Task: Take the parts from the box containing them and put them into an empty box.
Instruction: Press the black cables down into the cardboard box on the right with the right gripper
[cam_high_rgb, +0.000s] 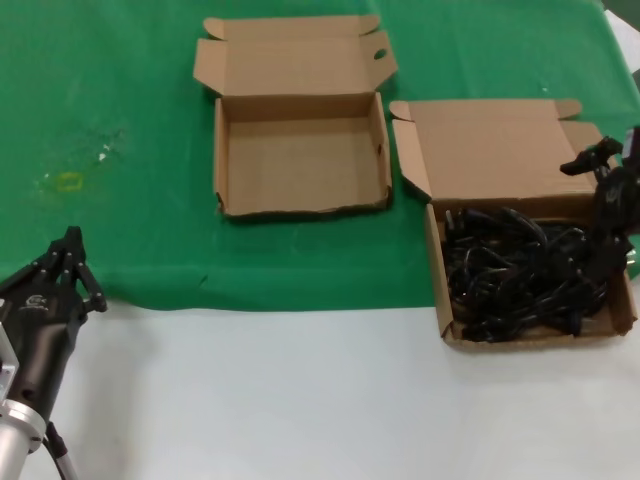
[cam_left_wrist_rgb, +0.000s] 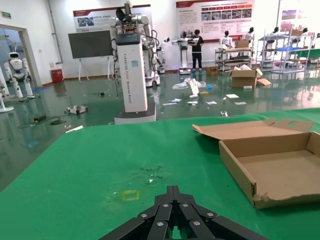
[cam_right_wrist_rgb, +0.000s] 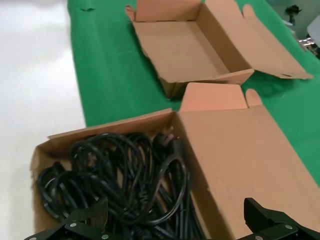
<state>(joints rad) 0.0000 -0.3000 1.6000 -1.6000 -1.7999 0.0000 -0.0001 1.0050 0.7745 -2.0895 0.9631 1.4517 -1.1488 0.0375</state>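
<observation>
Right gripper (cam_high_rgb: 612, 205) hangs with fingers spread wide over the full box (cam_high_rgb: 620, 310) on the robot's right, where limp, light black cords (cam_high_rgb: 520, 270) lie tangled in loops with no single heading, so I'd pinch a raised loop; left gripper (cam_high_rgb: 70, 265), parked, fingers closed.
</observation>
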